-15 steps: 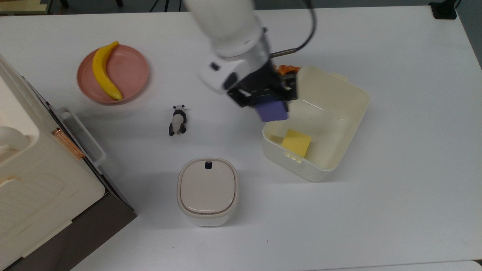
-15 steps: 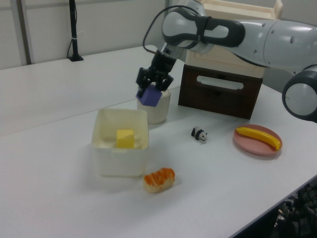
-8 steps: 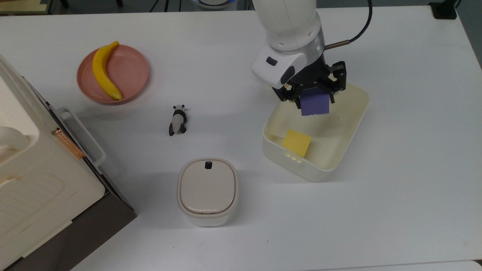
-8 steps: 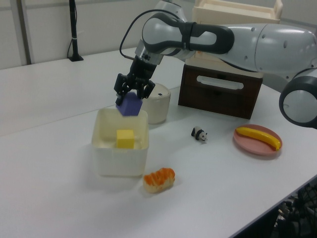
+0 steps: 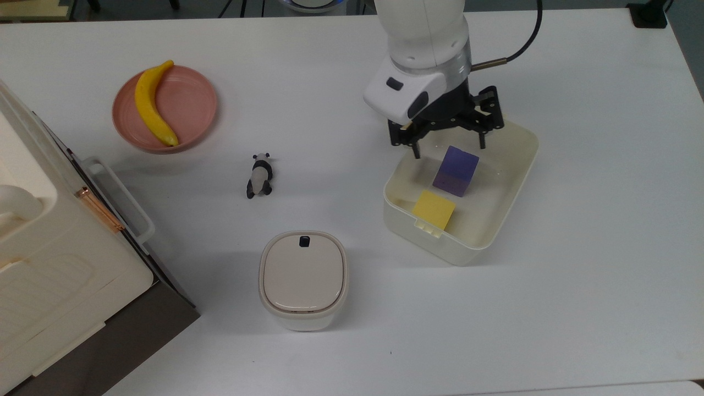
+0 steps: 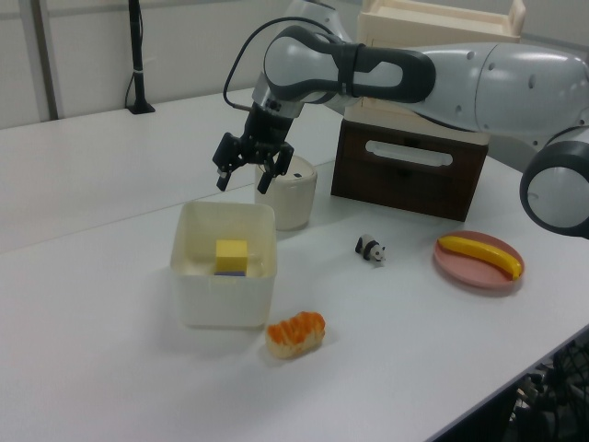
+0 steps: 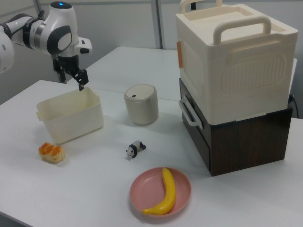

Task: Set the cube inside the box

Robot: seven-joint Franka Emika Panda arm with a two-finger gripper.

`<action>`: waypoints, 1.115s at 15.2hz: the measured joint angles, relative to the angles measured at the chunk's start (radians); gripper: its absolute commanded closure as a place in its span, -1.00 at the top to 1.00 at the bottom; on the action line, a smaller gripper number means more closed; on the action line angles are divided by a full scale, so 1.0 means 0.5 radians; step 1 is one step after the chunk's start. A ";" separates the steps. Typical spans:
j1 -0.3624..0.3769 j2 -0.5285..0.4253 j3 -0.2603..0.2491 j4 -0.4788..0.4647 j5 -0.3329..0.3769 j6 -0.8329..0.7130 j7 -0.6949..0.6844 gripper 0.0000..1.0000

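Note:
The purple-blue cube lies tilted inside the cream-white box, next to a flat yellow block. Just above the box's far end in the top view, my gripper hangs open with nothing between its fingers. From the left view, the gripper hovers above the back rim of the box, and the yellow block shows inside. The right view has the gripper over the box's far rim; the box's wall hides the cube there.
An orange sushi piece lies beside the box. A panda figure, a pink plate with a banana, a lidded beige container and a big cream and brown case stand toward the top view's left.
The gripper carried the cube from beside the box to over it, then opened. The cube dropped into the box beside the yellow block.

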 measured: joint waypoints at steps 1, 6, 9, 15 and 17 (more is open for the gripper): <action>-0.001 -0.017 -0.007 0.002 -0.071 -0.007 0.012 1.00; -0.050 -0.139 -0.042 0.008 -0.478 -0.239 0.020 1.00; -0.122 -0.198 -0.046 0.007 -0.639 -0.421 0.012 1.00; -0.313 -0.261 -0.050 0.007 -0.652 -0.515 -0.054 1.00; -0.364 -0.262 -0.050 0.003 -0.649 -0.515 -0.055 1.00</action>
